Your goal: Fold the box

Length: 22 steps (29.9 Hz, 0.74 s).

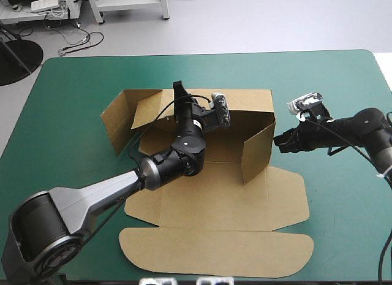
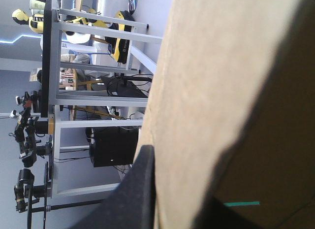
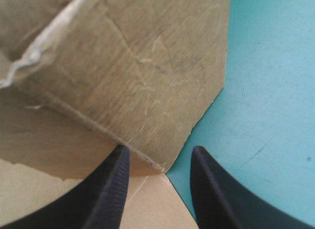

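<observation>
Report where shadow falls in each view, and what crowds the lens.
High view: even light, with a broad dark shadow inside the box, under its raised back panel. Left wrist view: the box's board sits close and fills most of it, with a broad dark patch across one side. Right wrist view: the board below the crease is shaded; the teal-green cover is evenly lit.

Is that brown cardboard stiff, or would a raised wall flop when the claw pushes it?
Probably stiff between creases: panels of the box lie and stand flat. The right wall, standing free, would likely swing on its fold. Likely light: one thin sheet.
</observation>
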Motion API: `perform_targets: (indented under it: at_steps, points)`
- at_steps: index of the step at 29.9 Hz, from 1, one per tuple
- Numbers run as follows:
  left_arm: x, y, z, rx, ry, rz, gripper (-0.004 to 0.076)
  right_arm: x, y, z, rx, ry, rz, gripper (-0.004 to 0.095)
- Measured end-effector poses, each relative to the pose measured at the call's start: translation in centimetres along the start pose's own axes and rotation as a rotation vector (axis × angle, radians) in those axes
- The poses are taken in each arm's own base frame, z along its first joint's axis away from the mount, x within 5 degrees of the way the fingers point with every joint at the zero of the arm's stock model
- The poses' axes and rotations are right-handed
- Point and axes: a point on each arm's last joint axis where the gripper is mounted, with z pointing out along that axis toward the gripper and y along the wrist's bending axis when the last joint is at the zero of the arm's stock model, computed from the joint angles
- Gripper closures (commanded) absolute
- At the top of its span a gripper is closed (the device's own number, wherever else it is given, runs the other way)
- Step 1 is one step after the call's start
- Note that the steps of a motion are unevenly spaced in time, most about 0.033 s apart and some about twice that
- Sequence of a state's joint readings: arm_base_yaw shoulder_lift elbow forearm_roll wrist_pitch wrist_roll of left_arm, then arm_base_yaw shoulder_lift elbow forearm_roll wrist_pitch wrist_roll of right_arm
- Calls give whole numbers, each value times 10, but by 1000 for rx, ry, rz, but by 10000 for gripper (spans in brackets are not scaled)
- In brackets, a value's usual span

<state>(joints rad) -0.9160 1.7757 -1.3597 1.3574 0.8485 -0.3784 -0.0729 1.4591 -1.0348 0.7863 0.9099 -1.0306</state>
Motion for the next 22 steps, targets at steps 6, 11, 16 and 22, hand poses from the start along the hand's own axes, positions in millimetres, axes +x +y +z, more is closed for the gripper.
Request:
perform_targets:
  at_steps: [6, 11, 16, 22]
  points:
    - [0, 0, 0, -2, 0, -11, 734, 2, 1, 0, -12, 15, -74, 476]
    - [0, 0, 0, -1, -2, -14, 733, -6, 6, 1, -36, -65, -144, 476]
    - [0, 0, 0, -1, -2, -33, 734, -12, 21, 10, -80, -71, -211, 476]
    - [-1, -1, 0, 0, -5, -36, 734, -17, 23, 14, -29, -97, -220, 476]
